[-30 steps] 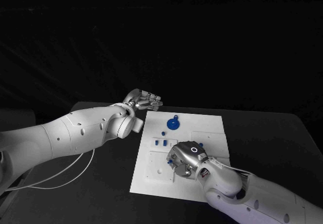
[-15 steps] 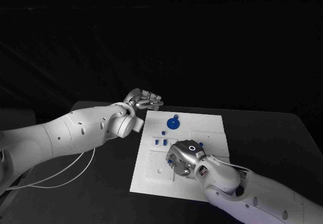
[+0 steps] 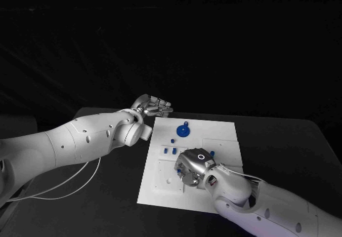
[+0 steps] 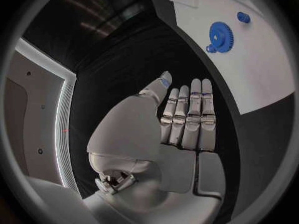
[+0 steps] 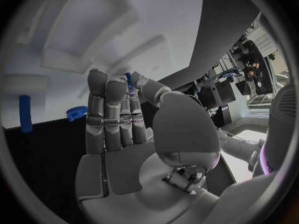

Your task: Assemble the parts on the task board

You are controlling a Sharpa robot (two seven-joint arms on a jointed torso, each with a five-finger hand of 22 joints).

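Task board (image 3: 224, 129) white on table, right hand (image 3: 193, 168) over its parts, left hand (image 3: 153, 105) beside it

Right hand (image 3: 193, 168) blocks task board (image 3: 221, 129) centre; far end open around blue gear (image 3: 184, 131) (left hand (image 3: 152, 105) off-board beyond the board's far left corner).

Black table (image 3: 285, 143): dark matte top, far edge and both far corners visible in head view. White task board (image 3: 221, 133) lies flat on table, near middle, long side running from near edge toward far edge, slightly skewed. Board's far end stops short of table's far edge. Bare table surface on both sides of board. White cable (image 3: 67, 183) runs above table's left part; contact with surface cannot be told.
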